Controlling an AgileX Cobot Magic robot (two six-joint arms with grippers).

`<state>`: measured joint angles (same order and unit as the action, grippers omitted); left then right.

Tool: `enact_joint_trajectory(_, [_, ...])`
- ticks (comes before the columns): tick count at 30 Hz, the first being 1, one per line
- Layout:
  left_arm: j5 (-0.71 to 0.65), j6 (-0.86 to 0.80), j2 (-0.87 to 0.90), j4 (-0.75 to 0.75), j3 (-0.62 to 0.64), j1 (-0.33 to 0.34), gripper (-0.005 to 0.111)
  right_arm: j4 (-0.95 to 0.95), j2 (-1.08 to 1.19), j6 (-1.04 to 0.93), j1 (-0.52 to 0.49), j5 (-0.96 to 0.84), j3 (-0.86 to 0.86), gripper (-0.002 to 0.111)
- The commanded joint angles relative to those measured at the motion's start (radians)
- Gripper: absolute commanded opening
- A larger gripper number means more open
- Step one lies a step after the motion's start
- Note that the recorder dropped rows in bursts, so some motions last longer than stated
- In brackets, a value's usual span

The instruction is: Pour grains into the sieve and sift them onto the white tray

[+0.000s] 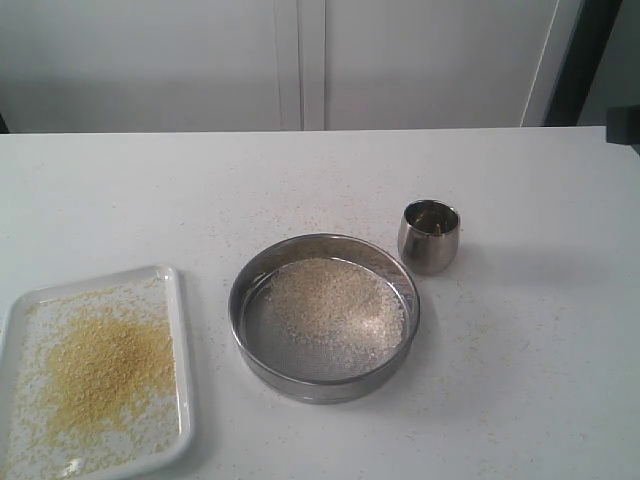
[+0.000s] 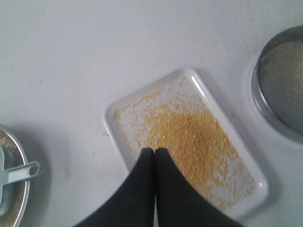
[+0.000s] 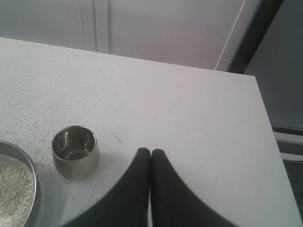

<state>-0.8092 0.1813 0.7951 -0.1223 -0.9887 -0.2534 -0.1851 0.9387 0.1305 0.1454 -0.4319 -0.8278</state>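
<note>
The large round shallow sieve [image 1: 300,386], with its shiny steel rim and fine grey wire mesh, sits on the white table [image 1: 520,380] near the middle. A bed of paler coarse bits [image 1: 335,300] lies on its mesh. Just to its left, at the near edge, lies the flat rectangular white tray [image 1: 182,360]. The tray carries a sandy golden heap of fine grains [image 1: 105,370], so the sifting looks largely done. A small rounded steel cup [image 1: 429,237] stands upright just beyond the sieve on the right, and appears emptied, though reflections make its inside hard to read.

The left end effector [image 2: 155,151] hangs over the tray, closed to a narrow gap. The right end effector [image 3: 150,151] is clenched and empty, near the cup but apart from it.

The sieve should handle as a stiff, fairly light hoop. Its polished wall is likely slippery, so the sound hold is a pinch over the rim, one finger inside and one outside. It must be carried level, since the loose bits will slide and scatter at any tilt. The tray is light and would skid if nudged.
</note>
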Motion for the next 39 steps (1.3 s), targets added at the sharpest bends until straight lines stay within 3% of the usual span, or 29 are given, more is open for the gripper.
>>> enact_joint_trajectory(1, [0.143, -0.001, -0.052, 0.009, 0.060, 0.004, 0.000, -0.006, -0.005, 0.006, -0.008, 0.010, 0.004, 0.000])
enact_joint_trajectory(10, [0.327, -0.079, -0.154, -0.011, 0.198, 0.004, 0.000, -0.006, -0.005, 0.006, -0.008, 0.010, 0.004, 0.000])
enact_joint_trajectory(21, [0.338, -0.209, -0.306, -0.016, 0.294, 0.007, 0.000, -0.006, -0.005, 0.006, -0.008, 0.010, 0.004, 0.000])
enact_joint_trajectory(39, [0.338, -0.170, -0.489, 0.009, 0.499, 0.158, 0.000, -0.004, -0.005, 0.006, -0.008, 0.010, 0.004, 0.000])
